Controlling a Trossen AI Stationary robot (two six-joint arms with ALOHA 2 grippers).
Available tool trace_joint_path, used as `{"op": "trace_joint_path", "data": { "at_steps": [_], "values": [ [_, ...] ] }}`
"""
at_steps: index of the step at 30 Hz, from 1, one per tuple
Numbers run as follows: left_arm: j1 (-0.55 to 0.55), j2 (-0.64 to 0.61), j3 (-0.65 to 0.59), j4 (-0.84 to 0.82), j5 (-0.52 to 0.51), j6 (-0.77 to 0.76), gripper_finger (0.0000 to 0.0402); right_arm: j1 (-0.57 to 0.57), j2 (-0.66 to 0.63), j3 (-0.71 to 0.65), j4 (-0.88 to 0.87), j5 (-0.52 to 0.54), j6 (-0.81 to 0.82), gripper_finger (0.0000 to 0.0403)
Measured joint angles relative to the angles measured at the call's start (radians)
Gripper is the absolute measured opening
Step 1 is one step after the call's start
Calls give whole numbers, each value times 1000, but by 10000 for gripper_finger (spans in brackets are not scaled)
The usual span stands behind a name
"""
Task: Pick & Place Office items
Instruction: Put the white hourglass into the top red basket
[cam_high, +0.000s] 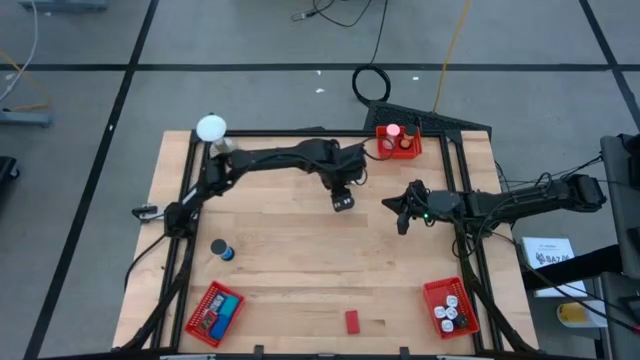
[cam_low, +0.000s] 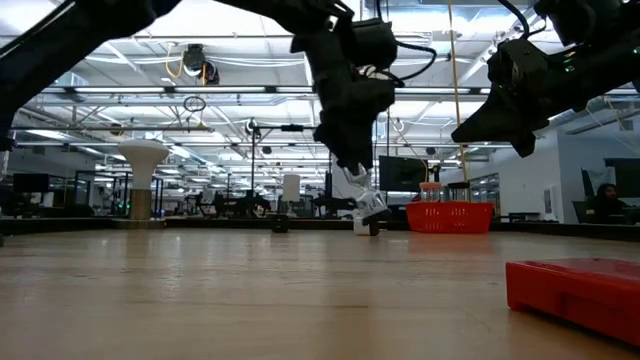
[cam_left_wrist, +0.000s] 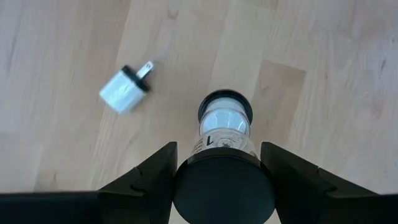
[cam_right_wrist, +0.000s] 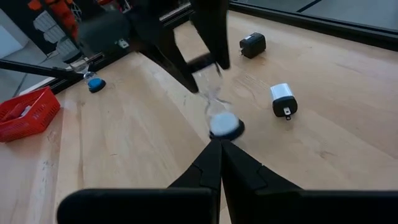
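Left gripper (cam_left_wrist: 217, 163) is pinching a clear black-capped hourglass (cam_left_wrist: 224, 127), long axis pointing down at the tabletop (cam_left_wrist: 323, 74), just beside a tilted white charger plug (cam_left_wrist: 124, 90); hourglass's upper end is visible between the fingers. Right gripper (cam_right_wrist: 219, 163) is waiting nearby, fingers pressed together

A wooden table (cam_high: 300, 260) carries three red baskets (cam_high: 215, 311), a red block (cam_high: 352, 321) and a white charger (cam_left_wrist: 126, 89).
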Motion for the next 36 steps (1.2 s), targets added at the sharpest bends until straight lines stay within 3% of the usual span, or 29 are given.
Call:
{"op": "trace_joint_path", "data": {
  "at_steps": [10, 15, 22, 30, 33, 36],
  "values": [
    [3, 41, 17, -29, 1, -4, 211, 0, 0, 0, 1, 2, -1, 0],
    [3, 41, 15, -34, 1, -16, 238, 0, 0, 0, 1, 2, -2, 0],
    [3, 42, 15, -36, 1, -39, 244, 0, 0, 0, 2, 3, -3, 0],
    [16, -1, 13, -107, -44, 28, 275, 0, 0, 0, 2, 4, 13, 0],
    [15, -48, 13, -132, -81, 49, 260, 0, 0, 0, 10, 4, 73, 0],
    [9, -116, -9, -98, -51, 66, 214, 0, 0, 0, 20, 1, 111, 0]
  ]
}}
